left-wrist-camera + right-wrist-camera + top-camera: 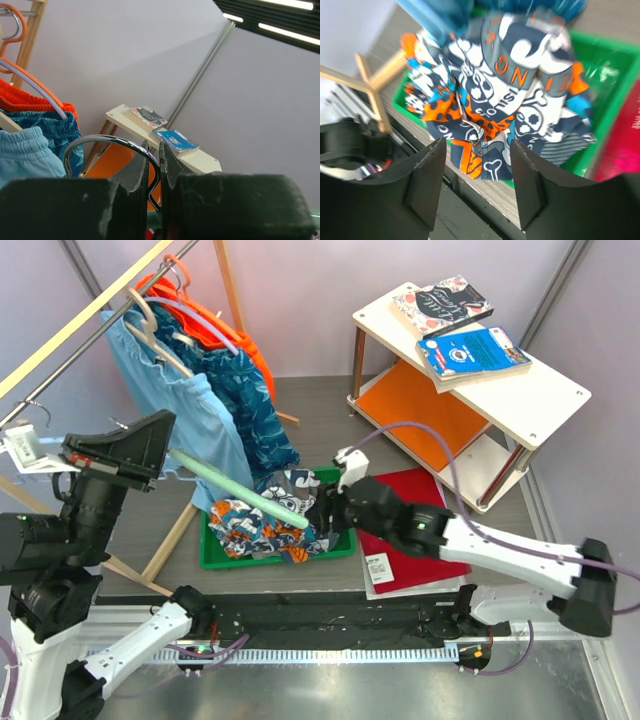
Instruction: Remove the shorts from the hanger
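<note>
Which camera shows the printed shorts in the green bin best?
Right wrist: the printed shorts fill the frame beyond the open right gripper. Top external shows them small, partly under the pale green hanger. Left wrist misses them.

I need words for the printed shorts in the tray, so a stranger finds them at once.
Start at the wooden clothes rack on the left; at its foot sits a green plastic tray. The crumpled dark-blue, orange and white printed shorts lie inside it, in front of the open right tool. Only they carry skulls and lie heaped; other garments hang.
</note>
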`<state>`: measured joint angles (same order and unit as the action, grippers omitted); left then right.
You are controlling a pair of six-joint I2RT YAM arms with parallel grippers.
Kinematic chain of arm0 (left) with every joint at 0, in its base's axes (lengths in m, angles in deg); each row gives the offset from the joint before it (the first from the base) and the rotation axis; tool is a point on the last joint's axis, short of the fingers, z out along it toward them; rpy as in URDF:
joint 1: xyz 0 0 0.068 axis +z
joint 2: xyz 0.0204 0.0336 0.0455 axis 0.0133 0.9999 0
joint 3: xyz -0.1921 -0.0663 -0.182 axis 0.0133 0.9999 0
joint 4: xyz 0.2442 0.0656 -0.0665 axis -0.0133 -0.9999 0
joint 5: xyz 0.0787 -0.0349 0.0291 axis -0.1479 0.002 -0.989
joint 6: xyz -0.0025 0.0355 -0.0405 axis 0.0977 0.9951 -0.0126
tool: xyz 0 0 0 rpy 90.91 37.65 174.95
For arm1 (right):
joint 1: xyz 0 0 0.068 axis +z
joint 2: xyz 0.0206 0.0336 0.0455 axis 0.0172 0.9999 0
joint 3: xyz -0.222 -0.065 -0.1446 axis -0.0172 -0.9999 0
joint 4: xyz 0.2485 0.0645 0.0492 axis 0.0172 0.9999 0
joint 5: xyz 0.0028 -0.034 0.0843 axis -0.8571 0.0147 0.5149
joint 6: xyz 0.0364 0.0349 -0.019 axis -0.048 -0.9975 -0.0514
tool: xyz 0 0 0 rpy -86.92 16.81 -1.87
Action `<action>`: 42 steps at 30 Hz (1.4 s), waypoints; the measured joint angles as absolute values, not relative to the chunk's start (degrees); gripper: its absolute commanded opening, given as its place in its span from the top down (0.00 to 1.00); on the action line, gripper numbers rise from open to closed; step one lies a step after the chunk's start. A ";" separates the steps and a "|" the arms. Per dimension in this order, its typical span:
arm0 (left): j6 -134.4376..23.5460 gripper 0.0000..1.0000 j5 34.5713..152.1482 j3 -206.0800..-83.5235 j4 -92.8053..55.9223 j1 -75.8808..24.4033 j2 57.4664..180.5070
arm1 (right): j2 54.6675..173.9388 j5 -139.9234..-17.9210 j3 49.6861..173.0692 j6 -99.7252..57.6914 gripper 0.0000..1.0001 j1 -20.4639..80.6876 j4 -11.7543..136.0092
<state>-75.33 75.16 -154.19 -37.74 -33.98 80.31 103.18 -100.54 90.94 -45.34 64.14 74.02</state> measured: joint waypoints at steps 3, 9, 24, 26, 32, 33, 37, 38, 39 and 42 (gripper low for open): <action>-74.37 1.00 76.93 -154.56 -38.61 -33.98 82.89 | 95.11 -101.83 91.03 -44.29 0.34 63.79 77.00; -73.36 0.99 79.99 -154.74 -39.72 -33.98 87.74 | 84.12 -99.80 94.42 -42.26 0.24 63.48 80.51; -73.19 1.00 80.65 -154.17 -40.14 -33.98 89.32 | 82.00 -77.33 110.92 -32.62 0.04 63.51 79.84; -73.14 1.00 80.61 -154.17 -40.14 -33.98 89.56 | 82.06 -75.95 112.67 -31.37 0.00 63.48 80.01; -73.17 0.99 80.26 -154.15 -40.42 -33.98 90.06 | 83.20 -71.91 116.32 -29.75 0.00 63.48 77.70; -73.17 1.00 80.24 -154.15 -40.53 -33.98 90.10 | 83.88 -71.43 117.46 -29.56 0.00 63.48 77.50; -73.17 1.00 80.19 -153.91 -40.60 -33.98 90.26 | 86.37 -70.53 121.65 -29.32 0.00 63.48 76.76; -73.17 0.99 80.19 -153.80 -40.64 -33.98 90.28 | 87.02 -70.57 122.44 -29.32 0.00 63.48 76.54; -73.19 0.99 80.19 -153.75 -40.71 -33.98 90.32 | 87.66 -70.62 123.09 -29.32 0.00 63.48 76.56; -73.17 0.99 80.17 -153.49 -40.80 -33.98 90.47 | 89.69 -71.43 125.00 -29.32 0.08 63.48 76.69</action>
<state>-73.17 80.17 -153.49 -40.80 -33.98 90.47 89.69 -71.43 125.00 -29.32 63.48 76.69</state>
